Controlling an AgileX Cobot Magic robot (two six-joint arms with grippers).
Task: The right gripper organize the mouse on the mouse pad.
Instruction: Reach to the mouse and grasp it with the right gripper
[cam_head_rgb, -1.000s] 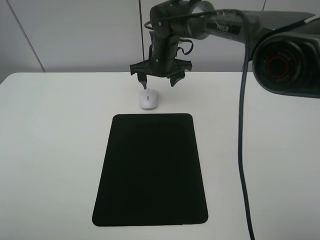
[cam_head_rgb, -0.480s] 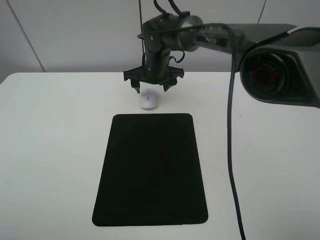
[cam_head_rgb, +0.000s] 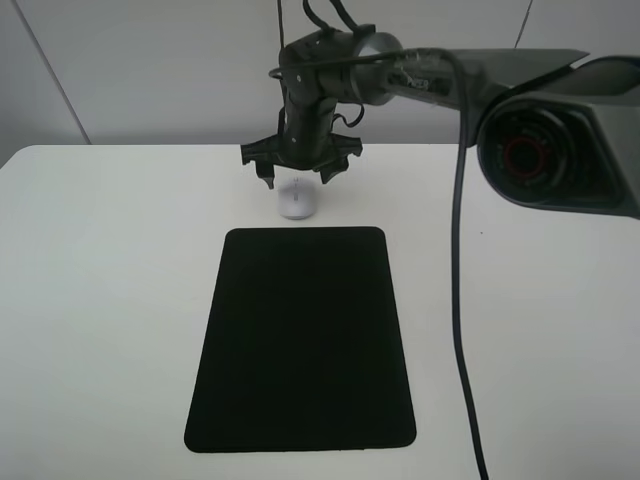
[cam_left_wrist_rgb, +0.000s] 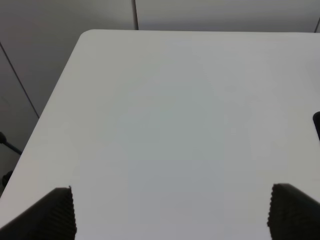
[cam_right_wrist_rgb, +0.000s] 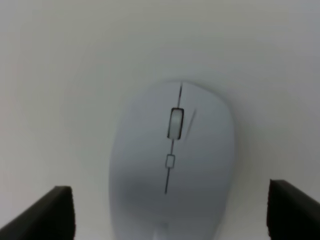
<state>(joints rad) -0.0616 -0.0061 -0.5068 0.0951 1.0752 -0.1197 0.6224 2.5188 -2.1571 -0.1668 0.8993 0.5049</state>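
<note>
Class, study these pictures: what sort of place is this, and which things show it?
Probably a robot test bench, not an office desk: a white table with a black mouse pad and white mouse, and the right gripper open above the mouse.

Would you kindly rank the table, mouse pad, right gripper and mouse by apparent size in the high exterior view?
1. table
2. mouse pad
3. right gripper, jaws spread wide; it hangs above the table, nearer the camera, so this place is less sure
4. mouse
</note>
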